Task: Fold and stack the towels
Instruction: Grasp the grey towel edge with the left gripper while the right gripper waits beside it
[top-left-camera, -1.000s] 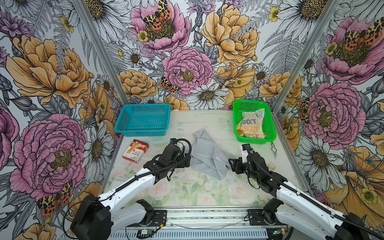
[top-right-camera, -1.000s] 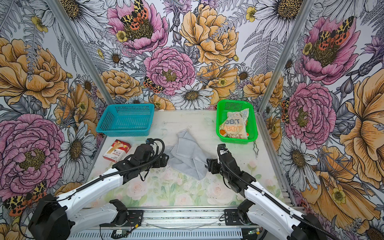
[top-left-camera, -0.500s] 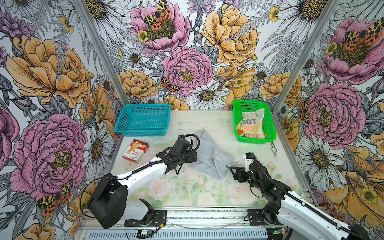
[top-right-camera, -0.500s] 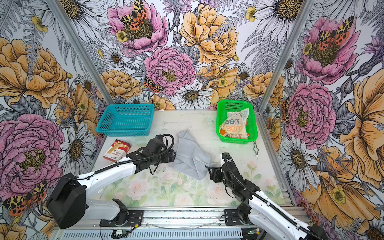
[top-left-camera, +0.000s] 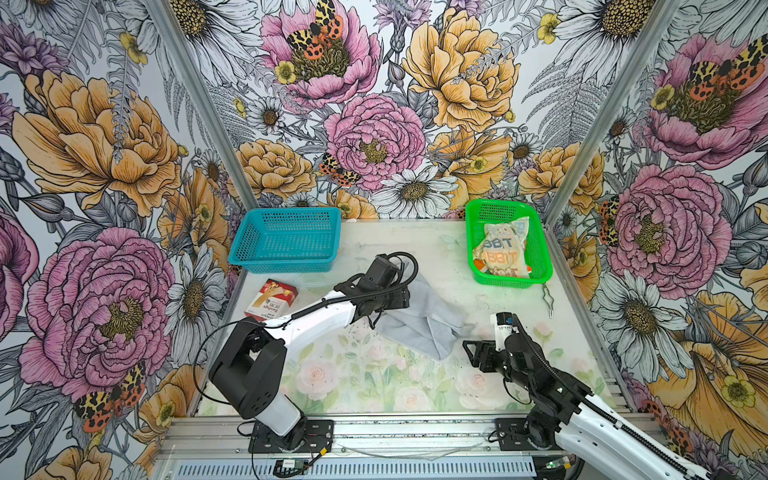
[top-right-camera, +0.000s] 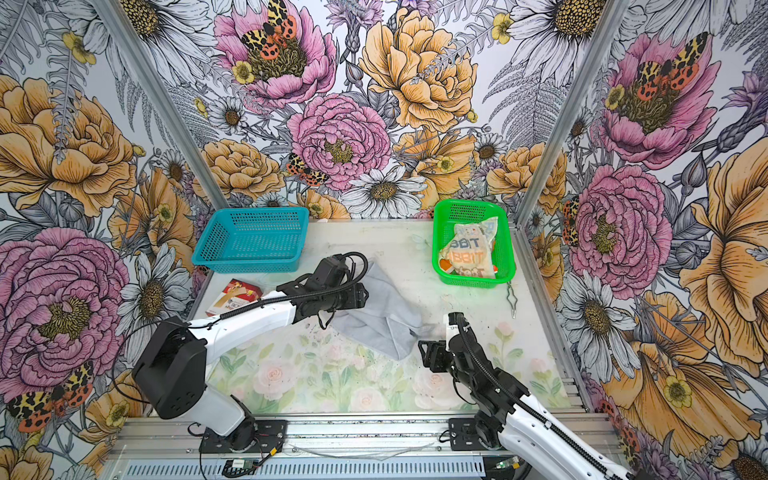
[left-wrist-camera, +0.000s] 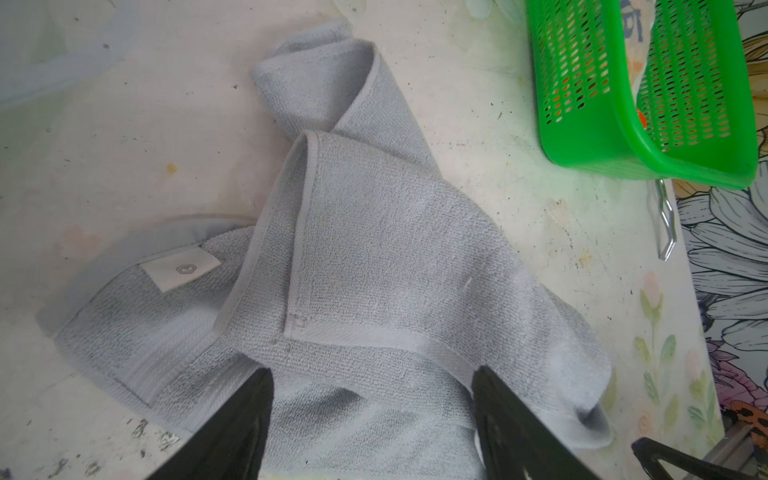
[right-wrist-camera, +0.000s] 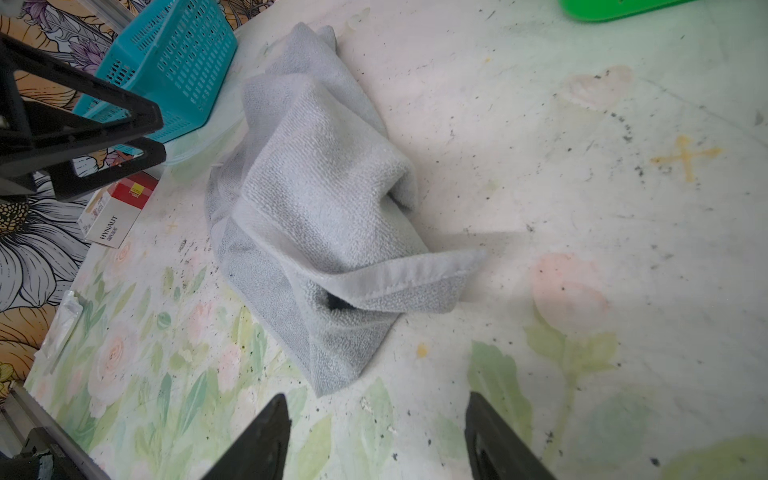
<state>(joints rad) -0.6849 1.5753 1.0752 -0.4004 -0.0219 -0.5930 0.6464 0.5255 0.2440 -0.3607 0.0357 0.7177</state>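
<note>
We see the left gripper (left-wrist-camera: 373, 374) spread wide over the crumpled grey towel (top-left-camera: 422, 322) mid-table, clasping nothing; its white tag (left-wrist-camera: 181, 269) bears a small emblem. The right gripper (right-wrist-camera: 376, 401) hangs open just beside it. The cream bag (top-left-camera: 500, 254), lettered "BBIT", lies in the green basket (top-left-camera: 543, 270); the red-and-white box (right-wrist-camera: 118, 210) reads "HYNAUT".

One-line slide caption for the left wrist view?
Left gripper, jaws open, over the crumpled grey towel; green basket beyond.

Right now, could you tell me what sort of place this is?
Likely a robot training booth: floral-printed panels on aluminium posts enclose a tabletop, and two arms are bolted to its front rail.
</note>
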